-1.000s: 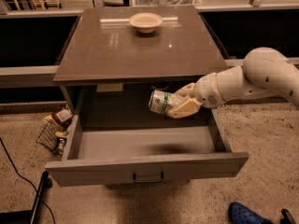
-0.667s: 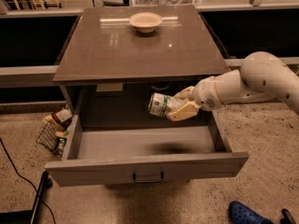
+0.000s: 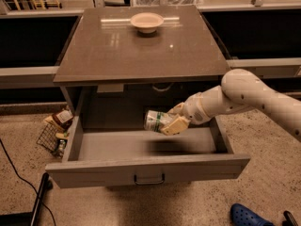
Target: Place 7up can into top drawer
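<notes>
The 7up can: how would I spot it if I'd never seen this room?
Find the cabinet with its top drawer pulled open. Over the drawer's inside, the pincer at the end of the white arm grips the 7up can on its side. It is the only whitish-silver, green-marked cylinder; the beige bowl sits on the cabinet top.

Cream gripper (image 3: 171, 117), hanging over the open grey drawer (image 3: 146, 171), is clasping a silver-white can (image 3: 155, 120) showing green markings. Table (image 3: 141, 55) is showing glossy brown; bowl (image 3: 146, 21) beige; shoe (image 3: 247, 215) blue; floor (image 3: 263, 182) speckled.
</notes>
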Action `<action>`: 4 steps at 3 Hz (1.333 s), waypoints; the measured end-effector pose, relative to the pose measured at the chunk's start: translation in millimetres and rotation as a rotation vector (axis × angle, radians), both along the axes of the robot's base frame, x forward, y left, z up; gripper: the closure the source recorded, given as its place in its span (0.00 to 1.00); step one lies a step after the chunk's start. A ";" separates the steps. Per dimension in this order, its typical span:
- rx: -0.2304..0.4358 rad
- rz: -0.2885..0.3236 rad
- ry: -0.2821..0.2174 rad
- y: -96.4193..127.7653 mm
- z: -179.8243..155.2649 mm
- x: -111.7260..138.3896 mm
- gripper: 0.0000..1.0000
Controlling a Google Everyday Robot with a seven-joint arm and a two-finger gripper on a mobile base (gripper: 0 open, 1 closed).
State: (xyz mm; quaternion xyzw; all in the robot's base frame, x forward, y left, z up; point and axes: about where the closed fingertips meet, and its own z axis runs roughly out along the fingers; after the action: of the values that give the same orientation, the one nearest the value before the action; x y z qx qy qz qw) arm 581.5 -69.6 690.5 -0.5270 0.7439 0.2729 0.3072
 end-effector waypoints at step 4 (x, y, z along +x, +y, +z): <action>-0.045 -0.070 -0.015 -4.1 -56.1 38.6 1.00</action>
State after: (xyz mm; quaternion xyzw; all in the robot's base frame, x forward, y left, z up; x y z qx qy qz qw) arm 620.2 -73.7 634.4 -0.5094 0.7655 0.2414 0.3102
